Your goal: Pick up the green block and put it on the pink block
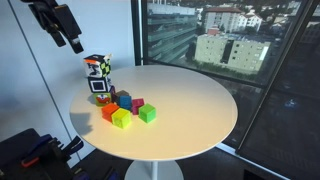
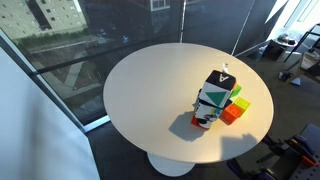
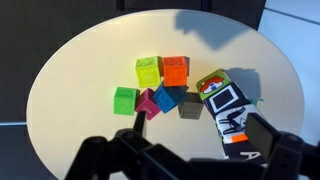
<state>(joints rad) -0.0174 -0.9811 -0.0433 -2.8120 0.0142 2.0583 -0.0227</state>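
Note:
The green block (image 3: 125, 99) lies on the round white table, touching the pink block (image 3: 147, 102) on its right. In an exterior view the green block (image 1: 147, 114) sits at the right end of the cluster, with the pink block (image 1: 138, 105) just behind it. My gripper (image 3: 200, 135) is open and empty. It hangs high above the table, with its dark fingers at the bottom of the wrist view. In an exterior view the gripper (image 1: 65, 30) is up at the left, well away from the blocks.
A lime-yellow block (image 3: 148, 69), an orange block (image 3: 175, 68), a blue block (image 3: 167, 98) and a dark block (image 3: 190, 104) crowd the two. A stack of three patterned cubes (image 3: 225, 105) stands beside them and hides most blocks in an exterior view (image 2: 212, 98). The table (image 1: 200, 100) stands by large windows.

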